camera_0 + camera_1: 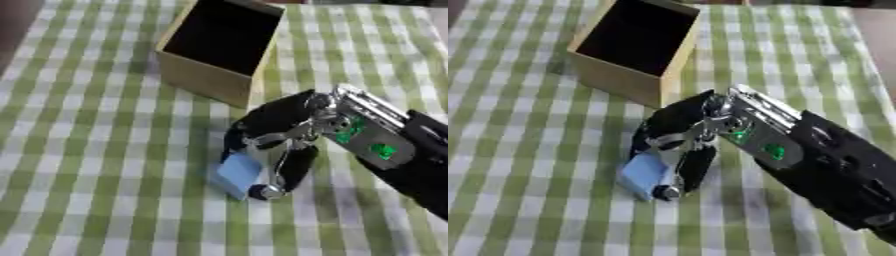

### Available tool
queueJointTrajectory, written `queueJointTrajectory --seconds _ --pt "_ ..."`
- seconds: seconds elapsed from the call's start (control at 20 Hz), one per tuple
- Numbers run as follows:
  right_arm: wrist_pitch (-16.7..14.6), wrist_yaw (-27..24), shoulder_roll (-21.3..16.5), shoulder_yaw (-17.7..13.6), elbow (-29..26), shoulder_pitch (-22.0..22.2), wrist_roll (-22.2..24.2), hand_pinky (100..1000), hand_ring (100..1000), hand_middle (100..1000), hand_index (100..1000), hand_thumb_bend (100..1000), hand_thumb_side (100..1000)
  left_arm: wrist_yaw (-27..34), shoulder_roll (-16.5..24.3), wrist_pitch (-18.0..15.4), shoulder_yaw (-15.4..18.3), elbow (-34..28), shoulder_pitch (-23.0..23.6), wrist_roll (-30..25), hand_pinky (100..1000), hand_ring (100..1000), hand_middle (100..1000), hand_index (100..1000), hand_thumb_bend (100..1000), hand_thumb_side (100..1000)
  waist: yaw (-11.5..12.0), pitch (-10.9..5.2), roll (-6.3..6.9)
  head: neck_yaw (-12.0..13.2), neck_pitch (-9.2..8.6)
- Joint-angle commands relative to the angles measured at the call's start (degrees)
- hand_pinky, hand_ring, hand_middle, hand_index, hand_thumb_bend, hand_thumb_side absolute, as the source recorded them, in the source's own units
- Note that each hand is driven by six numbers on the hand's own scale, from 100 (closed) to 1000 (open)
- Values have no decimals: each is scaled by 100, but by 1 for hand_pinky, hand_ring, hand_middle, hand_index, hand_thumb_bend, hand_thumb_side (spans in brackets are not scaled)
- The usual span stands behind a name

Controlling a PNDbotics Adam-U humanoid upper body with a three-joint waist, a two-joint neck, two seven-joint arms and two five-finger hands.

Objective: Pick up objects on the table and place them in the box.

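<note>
- The right hand (278, 137) comes in from the right side, its fingers and thumb curled down around a small light-blue block (238, 173), so it is closed on that block, not spread wide.
- The light-blue block sits low under the fingers, at or just above the desk (87, 165); whether it has lifted clear of the checked cloth cannot be told from these views.
- The block looks roughly like a cube, with no clear long axis; it sits turned in the view, with one corner pointing toward the lower edge. The fingers hide part of it, so this is only a rough reading.
- The box (219, 47) stands beyond the hand, near it but apart, upright with its open top facing up. Its inside is dark and no object can be made out there.
- By my judgement the task is at the grasp stage: lifting, carrying to the box and releasing are all still to do.
- No other loose object shows on the desk, and the left hand is out of view.
</note>
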Motion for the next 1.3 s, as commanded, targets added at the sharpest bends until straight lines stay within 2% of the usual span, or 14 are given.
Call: queueJointTrajectory --seconds 0.05,0.15,0.4,0.6,0.9,1.1,1.3 --pt "63 -79 -176 -114 -179 11 -260 810 807 494 610 135 514 34 59 -5 27 -105 -56 -35 669 679 636 710 250 617 -1 -101 32 -3 -55" --pt "145 -83 -241 -148 -205 86 -440 787 780 471 580 100 501 44 58 -1 27 -105 -59 -41 669 679 636 709 249 619 4 -104 33 -10 -69" --pt "478 -268 -360 -244 -374 156 -916 753 748 443 540 100 476 49 57 16 32 -105 -50 -60 669 679 636 708 242 615 -20 -125 41 -1 -65" --pt "774 -574 -540 -317 -764 67 -904 753 740 452 550 100 476 45 74 17 44 -105 -47 -67 670 680 637 707 244 613 -59 -157 50 -4 -67" --pt "1232 -714 -852 -837 -1355 -76 -1122 744 716 455 552 100 435 28 113 27 80 -105 -56 -23 671 681 639 708 242 610 -110 -189 78 -42 -136" --pt "1391 -612 -934 -1188 -1224 -286 -1452 721 703 454 553 100 417 25 123 59 113 -105 -71 45 670 681 639 709 243 608 -97 -180 86 -156 -175" --pt "1492 -653 -984 -1539 -646 -592 -1838 719 703 456 556 100 419 21 151 82 118 -105 -111 121 670 680 639 708 239 607 -8 -137 52 -287 -210"
